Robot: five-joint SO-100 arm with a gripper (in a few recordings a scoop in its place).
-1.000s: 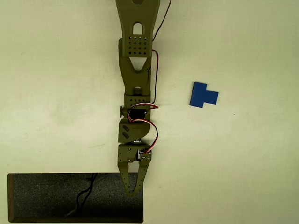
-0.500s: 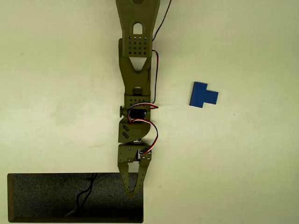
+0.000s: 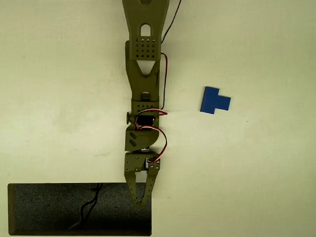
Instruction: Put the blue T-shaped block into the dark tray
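From above, the pale table [image 3: 256, 187] takes up nearly everything. The dark tray [image 3: 49, 210] is the next biggest thing, a long speckled slab lying at about seven o'clock from the middle of the overhead view, with its right end reaching under the arm's tip. The olive-green arm [image 3: 143, 89] runs straight down from twelve o'clock toward six, red and black wires looping beside its joints. At its end the gripper [image 3: 140, 202] hangs over the tray's right end, its two fingers drawn together to a narrow point with nothing between them, so the claw looks closed and empty.

Smallest is the blue T-shaped block [image 3: 214, 100], lying flat on the bare table at roughly two o'clock from the gripper, well apart from both arm and tray, with its stub pointing toward three o'clock.

By my reckoning the pick-up has not started. To do it well, the arm should lift clear of the tray rim, swing toward two o'clock, and spread the fingers wide before descending. I'd line the fingers across the rectangle's narrower span, away from the stub, so the pads close on parallel edges and the flat piece doesn't twist or skid out. Come down square and low, since the block is thin.
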